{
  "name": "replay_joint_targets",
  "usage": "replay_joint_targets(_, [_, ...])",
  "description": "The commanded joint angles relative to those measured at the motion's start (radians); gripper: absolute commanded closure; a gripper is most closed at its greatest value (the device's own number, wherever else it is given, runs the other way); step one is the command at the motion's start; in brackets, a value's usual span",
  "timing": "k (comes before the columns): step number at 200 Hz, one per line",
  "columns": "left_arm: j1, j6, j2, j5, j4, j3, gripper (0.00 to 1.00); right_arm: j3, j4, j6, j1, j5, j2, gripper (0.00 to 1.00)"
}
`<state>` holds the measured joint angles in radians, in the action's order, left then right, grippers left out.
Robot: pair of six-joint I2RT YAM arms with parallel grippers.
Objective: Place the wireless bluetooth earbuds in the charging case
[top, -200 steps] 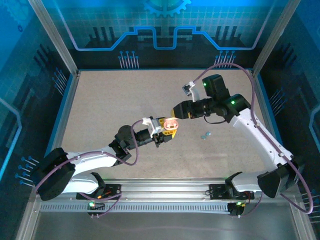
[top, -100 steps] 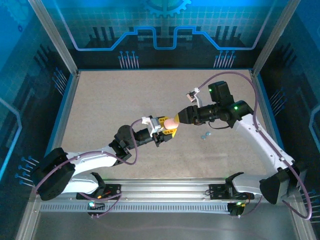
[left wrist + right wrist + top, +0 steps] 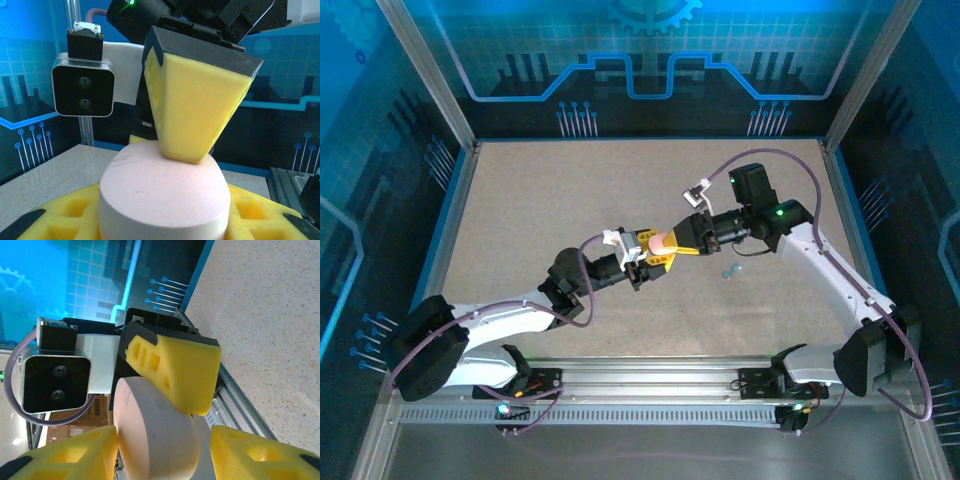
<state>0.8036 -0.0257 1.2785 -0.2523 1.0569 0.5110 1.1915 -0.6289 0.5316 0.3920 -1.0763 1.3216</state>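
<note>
A rounded pink charging case (image 3: 663,241) is held above the table, with my left gripper (image 3: 653,254) shut on it. In the left wrist view the case (image 3: 165,190) sits lid closed between my yellow fingers (image 3: 260,215). My right gripper (image 3: 674,243) is open and brackets the case (image 3: 160,435). One of its pads (image 3: 70,455) rests on the flat face, and the other stands slightly apart. A right fingertip (image 3: 195,110) touches the case's top edge. Two tiny pale blue earbuds (image 3: 730,270) lie on the table, right of the grippers.
The speckled beige table (image 3: 540,200) is ringed by a blue rim and aluminium posts (image 3: 425,70). The left wrist camera block (image 3: 55,382) hangs close to the right fingers. A metal rail (image 3: 650,380) runs along the near edge.
My right gripper moved slightly toward the near rail, still at the pink case. A second ago the case showed an open ring-like face; it now looks closed. The left gripper barely shifted.
</note>
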Motion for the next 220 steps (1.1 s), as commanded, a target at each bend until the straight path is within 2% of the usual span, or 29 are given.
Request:
replay_joint_targets(1, [0.007,0.006,-0.001,-0.021,0.036,0.04,0.61,-0.013,0.029,0.014,0.0,-0.044,0.014,0.57])
replay_joint_targets(37, [0.006,-0.008,-0.003,0.004,-0.011,0.046,0.56,-0.012,0.017,0.011,-0.011,-0.027,0.01,0.8])
replay_joint_targets(69, [0.007,-0.026,-0.019,0.022,-0.073,0.047,0.45,-0.019,0.053,0.044,-0.036,-0.004,-0.011,0.89])
replay_joint_targets(81, [0.006,-0.035,-0.029,0.031,-0.09,0.041,0.4,-0.023,0.079,0.062,-0.048,0.002,-0.02,0.9])
replay_joint_targets(105, [0.006,-0.061,-0.057,0.053,-0.149,0.031,0.24,-0.042,0.136,0.102,-0.082,0.043,-0.047,0.91])
replay_joint_targets(121, [0.006,-0.074,-0.083,0.076,-0.182,0.021,0.18,-0.07,0.198,0.144,-0.12,0.076,-0.061,0.91])
replay_joint_targets(147, [0.005,-0.107,-0.145,0.121,-0.248,-0.005,0.13,-0.126,0.265,0.195,-0.179,0.124,-0.066,0.89])
replay_joint_targets(170, [0.001,-0.101,-0.228,0.206,-0.389,-0.002,0.08,-0.15,0.205,0.166,-0.208,0.26,-0.041,0.88])
replay_joint_targets(182, [-0.005,-0.086,-0.267,0.245,-0.459,0.004,0.01,-0.167,0.196,0.178,-0.212,0.336,-0.008,0.87])
replay_joint_targets(202, [-0.019,-0.032,-0.321,0.323,-0.583,0.026,0.01,-0.21,0.28,0.225,-0.208,0.376,0.067,0.87])
replay_joint_targets(220, [-0.046,0.018,-0.358,0.402,-0.775,0.088,0.01,-0.235,0.358,0.263,-0.206,0.382,0.147,0.87])
